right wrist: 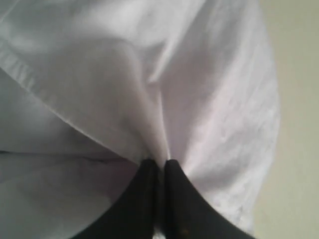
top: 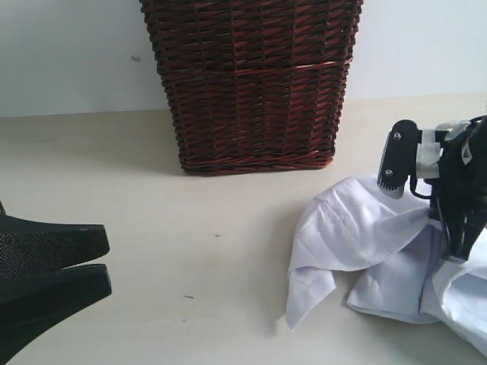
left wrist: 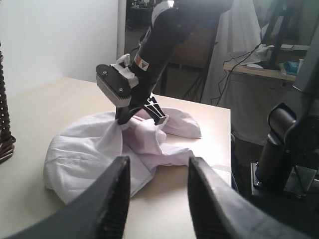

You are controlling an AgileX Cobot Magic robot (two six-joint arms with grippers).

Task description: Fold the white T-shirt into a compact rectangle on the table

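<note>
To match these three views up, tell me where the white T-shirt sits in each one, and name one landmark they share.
Exterior view: white T-shirt crumpled at lower right, on the table.
Left wrist view: white T-shirt in a heap beyond the open left gripper.
Right wrist view: white T-shirt fills nearly the whole picture.
Shared landmark: the right gripper, shut on the cloth.

I get even, soft light over the bench (top: pixel 190 251); the basket (top: pixel 251 84) throws a faint shadow toward 9 o'clock. Left wrist view: the right arm (left wrist: pixel 164 40) shows clearly at 12 o'clock. Right wrist view is blurry, the white T-shirt (right wrist: pixel 149 74) washed out.
</note>
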